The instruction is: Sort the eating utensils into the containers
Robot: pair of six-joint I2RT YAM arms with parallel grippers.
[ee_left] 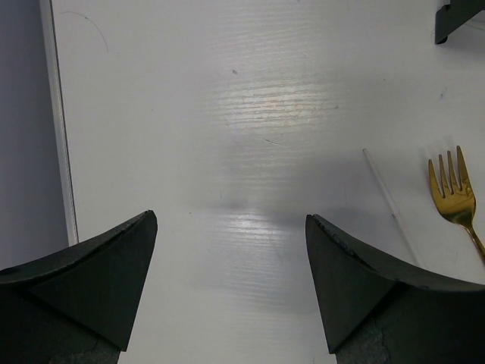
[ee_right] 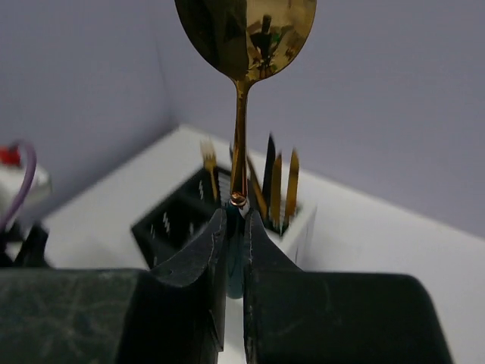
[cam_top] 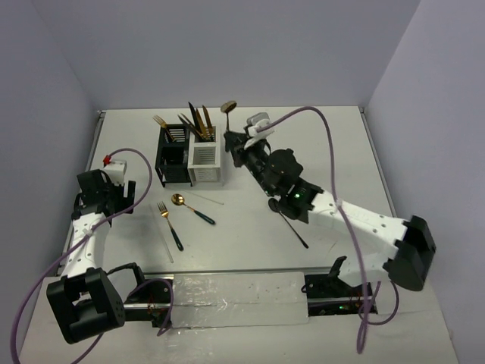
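Right now the right gripper [ee_right: 236, 227] pinches a gold-bowled spoon [cam_top: 229, 106] upright beside the white slotted caddy [cam_top: 205, 156]; tilting could foul the upright utensils. Left gripper [ee_left: 231, 250] gapes, holding nothing.

The spoon [ee_right: 244, 34] is polished gold metal, mirror-glossy. The fork [ee_left: 455, 193] has the same shine. The fingers [ee_left: 364, 284] look matt black, probably plastic. The table [ee_left: 250, 114] is glossy white.

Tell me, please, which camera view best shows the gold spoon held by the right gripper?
The right wrist view: the gold spoon fills the frame, its handle clamped in the right gripper. The top external view shows only a small bowl near the caddies; the left wrist view shows none of it.
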